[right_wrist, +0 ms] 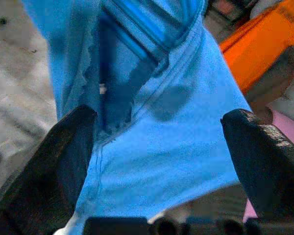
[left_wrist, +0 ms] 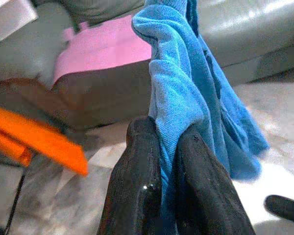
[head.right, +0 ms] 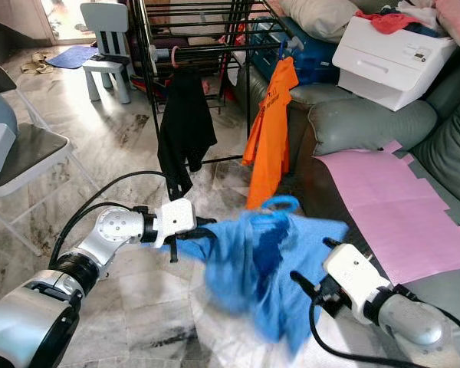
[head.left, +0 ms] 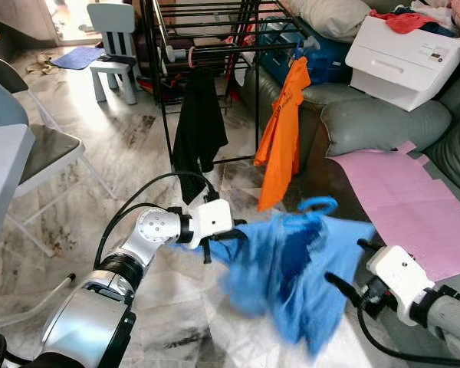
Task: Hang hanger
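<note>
Blue cloth, a shirt (head.left: pixel 291 268) on a blue hanger (head.left: pixel 317 205) whose hook pokes up at its top, hangs in the air in front of the black drying rack (head.left: pixel 207 46). In the left eye view the left gripper (head.left: pixel 228 234) grips one edge of it, below the black garment (head.left: pixel 198 130) and orange shirt (head.left: pixel 282 134) hanging on that rack. The right gripper (head.left: pixel 351 270) sits at the shirt's other side, nearer the grey sofa (head.left: pixel 383 126) with its pink sheet (head.left: pixel 399 199).

From the left wrist, the two black fingers (left_wrist: pixel 137 186) are pinched together on a fold of the blue shirt (left_wrist: pixel 186 98).

From the right wrist, the fingers (right_wrist: pixel 63 152) stand wide apart, with the blue shirt (right_wrist: pixel 157 122) and hanger (right_wrist: pixel 137 39) between and beyond them, not touched.
</note>
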Controlling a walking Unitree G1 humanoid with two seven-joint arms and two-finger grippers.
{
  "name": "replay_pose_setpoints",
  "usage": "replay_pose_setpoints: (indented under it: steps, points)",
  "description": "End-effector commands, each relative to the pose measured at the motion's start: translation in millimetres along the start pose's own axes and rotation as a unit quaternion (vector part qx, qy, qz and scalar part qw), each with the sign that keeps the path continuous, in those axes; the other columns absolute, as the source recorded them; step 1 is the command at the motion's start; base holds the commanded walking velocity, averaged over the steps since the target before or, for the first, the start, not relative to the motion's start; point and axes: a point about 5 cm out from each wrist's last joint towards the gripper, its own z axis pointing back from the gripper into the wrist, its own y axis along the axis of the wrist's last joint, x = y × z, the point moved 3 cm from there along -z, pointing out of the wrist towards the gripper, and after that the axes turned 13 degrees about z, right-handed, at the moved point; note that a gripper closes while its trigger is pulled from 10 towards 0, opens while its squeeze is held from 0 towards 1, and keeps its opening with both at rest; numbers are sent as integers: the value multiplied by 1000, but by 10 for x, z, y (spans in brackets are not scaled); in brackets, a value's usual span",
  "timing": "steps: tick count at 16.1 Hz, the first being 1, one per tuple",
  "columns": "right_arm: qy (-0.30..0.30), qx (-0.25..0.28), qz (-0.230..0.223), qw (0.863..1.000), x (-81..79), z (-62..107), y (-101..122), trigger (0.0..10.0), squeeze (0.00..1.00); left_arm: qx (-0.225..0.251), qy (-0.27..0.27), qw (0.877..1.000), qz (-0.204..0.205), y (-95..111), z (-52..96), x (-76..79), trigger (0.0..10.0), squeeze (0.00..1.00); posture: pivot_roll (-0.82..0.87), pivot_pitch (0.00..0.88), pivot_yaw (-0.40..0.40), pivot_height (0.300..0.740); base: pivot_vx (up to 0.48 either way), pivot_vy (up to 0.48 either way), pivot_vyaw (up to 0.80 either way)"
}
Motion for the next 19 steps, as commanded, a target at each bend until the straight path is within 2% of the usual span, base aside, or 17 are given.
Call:
replay_pose_setpoints:
  steps: [1,2,5,10,12,13,14,15,19]
  points:
    - [22,4,6,1000,-14,37,50,10000,992,13,-17,1000,-21,68,-12,27,0,0,-8,0,-35,740,0,0,0]
    - [34,-3,12,999,-13,72,26,10000,0,16,-34,999,-22,71,-11,59,0,0,-8,0,-36,740,0,0,0]
    - [68,-34,48,996,133,220,-79,10000,0,24,-72,996,-36,57,-30,185,0,0,-6,0,-36,740,0,0,0]
    - [111,-60,93,988,255,297,-177,10000,0,41,-97,994,-31,81,-10,233,0,0,9,0,-39,740,0,0,0]
    - [122,-42,54,990,238,268,-188,10000,0,52,-102,993,-33,118,-5,232,0,0,13,0,-39,740,0,0,0]
    - [126,-36,37,991,224,260,-205,3843,0,59,-105,992,-31,140,-7,233,0,0,17,0,-38,740,0,0,0]
    - [133,-38,28,990,195,256,-265,1333,0,67,-112,991,-30,168,-13,245,0,0,22,0,-36,740,0,0,0]
    - [146,-35,18,988,155,255,-292,0,0,74,-125,989,-31,187,-17,274,0,0,21,0,-35,740,0,0,0]
    - [153,-29,20,988,191,219,-307,0,0,97,-163,981,-32,241,-9,368,0,0,29,0,-38,740,0,0,0]
